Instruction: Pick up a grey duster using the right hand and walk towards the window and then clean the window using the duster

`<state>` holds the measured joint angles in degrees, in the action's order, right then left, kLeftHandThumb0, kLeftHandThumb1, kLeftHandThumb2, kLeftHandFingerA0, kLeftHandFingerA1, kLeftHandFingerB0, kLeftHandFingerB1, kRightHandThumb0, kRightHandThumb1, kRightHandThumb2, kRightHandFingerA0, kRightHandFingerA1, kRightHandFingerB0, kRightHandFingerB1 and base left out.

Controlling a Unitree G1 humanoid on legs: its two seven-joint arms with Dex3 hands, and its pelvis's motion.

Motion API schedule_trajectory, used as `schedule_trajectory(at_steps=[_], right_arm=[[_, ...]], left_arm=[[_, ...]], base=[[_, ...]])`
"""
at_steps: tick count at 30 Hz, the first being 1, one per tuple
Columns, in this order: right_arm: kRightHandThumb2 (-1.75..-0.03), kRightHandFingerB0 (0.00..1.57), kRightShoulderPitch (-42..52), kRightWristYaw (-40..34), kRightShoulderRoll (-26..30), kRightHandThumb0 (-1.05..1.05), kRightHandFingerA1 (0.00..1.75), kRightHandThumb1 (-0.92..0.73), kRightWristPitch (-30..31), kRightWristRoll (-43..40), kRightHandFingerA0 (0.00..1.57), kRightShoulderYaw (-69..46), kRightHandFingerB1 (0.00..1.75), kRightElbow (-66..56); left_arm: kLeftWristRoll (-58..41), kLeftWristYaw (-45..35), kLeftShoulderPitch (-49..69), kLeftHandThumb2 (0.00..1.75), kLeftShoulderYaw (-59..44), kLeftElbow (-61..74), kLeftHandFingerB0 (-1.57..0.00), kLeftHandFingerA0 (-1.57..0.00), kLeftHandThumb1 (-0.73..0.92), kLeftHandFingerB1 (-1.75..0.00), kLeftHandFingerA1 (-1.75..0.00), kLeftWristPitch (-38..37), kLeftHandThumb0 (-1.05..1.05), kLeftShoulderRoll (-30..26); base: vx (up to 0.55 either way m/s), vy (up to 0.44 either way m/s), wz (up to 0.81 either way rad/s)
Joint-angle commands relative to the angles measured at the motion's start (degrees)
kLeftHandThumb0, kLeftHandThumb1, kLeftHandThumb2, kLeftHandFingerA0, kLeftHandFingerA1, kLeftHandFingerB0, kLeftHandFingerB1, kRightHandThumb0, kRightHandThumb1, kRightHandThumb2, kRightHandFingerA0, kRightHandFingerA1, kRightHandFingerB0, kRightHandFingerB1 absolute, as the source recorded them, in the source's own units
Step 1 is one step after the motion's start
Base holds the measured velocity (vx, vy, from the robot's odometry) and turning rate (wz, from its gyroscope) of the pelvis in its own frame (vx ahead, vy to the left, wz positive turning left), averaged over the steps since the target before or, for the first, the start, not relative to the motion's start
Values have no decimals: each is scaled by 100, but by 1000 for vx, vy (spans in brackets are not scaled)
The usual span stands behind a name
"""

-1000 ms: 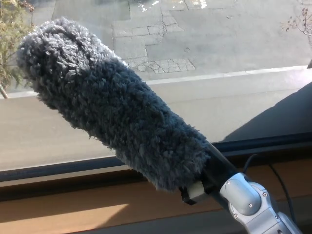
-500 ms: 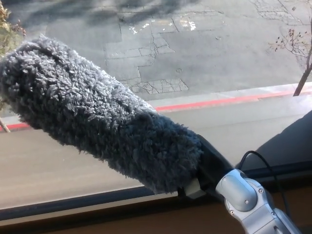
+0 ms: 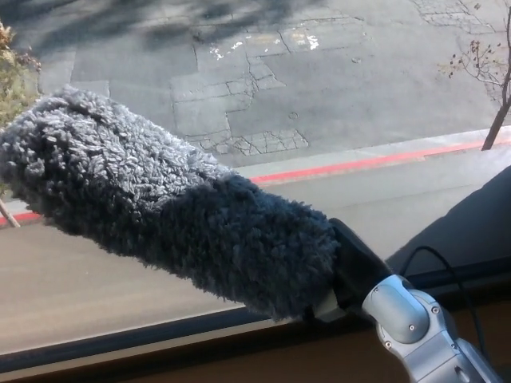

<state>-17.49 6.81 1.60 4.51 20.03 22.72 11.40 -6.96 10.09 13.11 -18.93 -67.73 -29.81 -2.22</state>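
Note:
The fluffy grey duster [image 3: 172,207] fills the left and middle of the head view, lying slanted across the window glass [image 3: 319,72]. Its tip points up and to the left. My right hand [image 3: 358,267] is black and mostly hidden behind the duster's lower end; it is shut on the duster's handle. The silver right wrist [image 3: 415,327] comes in from the bottom right corner. My left hand does not show.
The dark window frame [image 3: 120,343] runs along the bottom, with a wooden sill [image 3: 263,371] below it. A black cable [image 3: 447,263] loops beside the wrist. Through the glass lie a ledge, a red-edged kerb and cracked pavement.
The camera tilted up a second ago, showing more pavement. Since half a second ago the duster has sunk slightly and lies flatter, its tip a little lower on the glass.

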Motion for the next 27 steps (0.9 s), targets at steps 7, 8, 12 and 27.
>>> schedule_trajectory(at_steps=[7, 8, 12, 27], right_arm=[[-155, 87, -6, -21, -35, -30, 175, -36, -136, 34, 107, 10, 168, 29], [-154, 93, -2, -20, -44, -28, 175, -39, -121, 38, 108, 13, 160, 27], [-142, 101, -57, -11, -95, -45, 156, -46, -105, 38, 131, 31, 138, 113], [-129, 128, -360, 387, -669, -14, 129, -60, 611, -695, 127, -651, 129, 494]], left_arm=[[58, 31, 70, 106, 24, 76, -95, -108, 53, -113, -129, -316, -5, -72], [85, 71, 68, 103, 42, 63, -94, -107, 55, -113, -129, -303, -7, -87], [46, 70, 102, 98, 22, 104, -94, -105, 56, -110, -130, -218, -7, -94], [-43, -68, 239, 99, -45, 44, -91, -106, 58, -107, -124, -253, -6, -56]], base=[[68, 178, 1], [0, 0, 0], [43, -16, 4], [0, 0, 0]])
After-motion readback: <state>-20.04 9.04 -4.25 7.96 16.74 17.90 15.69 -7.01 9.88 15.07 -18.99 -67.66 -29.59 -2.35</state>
